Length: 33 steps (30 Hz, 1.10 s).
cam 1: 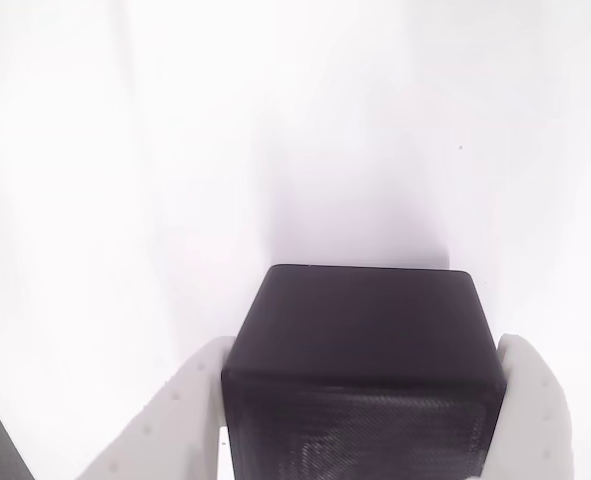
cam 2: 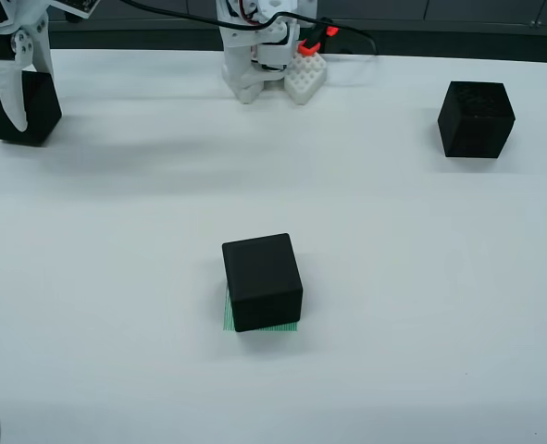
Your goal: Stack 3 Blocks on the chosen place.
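end effector (cam 1: 360, 400) grips block (cam 1: 365, 350).

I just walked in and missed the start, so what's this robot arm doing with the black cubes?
It is stacking cubes. One black cube already sits on the green striped patch mid-table. The gripper, at the far left of the overhead view, has its white fingers on either side of a second cube. A third cube waits untouched at the far right.

A lab bench: white table (cam 2: 393, 351), bolted robot arm base (cam 2: 264, 51).
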### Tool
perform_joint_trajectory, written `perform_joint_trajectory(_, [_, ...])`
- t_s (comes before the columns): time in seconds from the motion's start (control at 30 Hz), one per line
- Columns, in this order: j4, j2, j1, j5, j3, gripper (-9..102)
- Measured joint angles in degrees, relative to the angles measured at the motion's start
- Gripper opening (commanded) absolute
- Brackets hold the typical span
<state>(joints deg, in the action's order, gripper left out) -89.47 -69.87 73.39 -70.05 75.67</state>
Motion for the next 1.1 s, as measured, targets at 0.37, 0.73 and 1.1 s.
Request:
perform_joint_trajectory(0.37, [-0.09, -10.81, -4.13, -0.53, 0.00, 20])
perform_joint_trajectory(0.73, [-0.70, -28.92, -21.62, 7.56, 0.26, 20])
perform_joint_trajectory(1.1, [-0.79, -31.46, -43.15, 27.60, 2.55, 20])
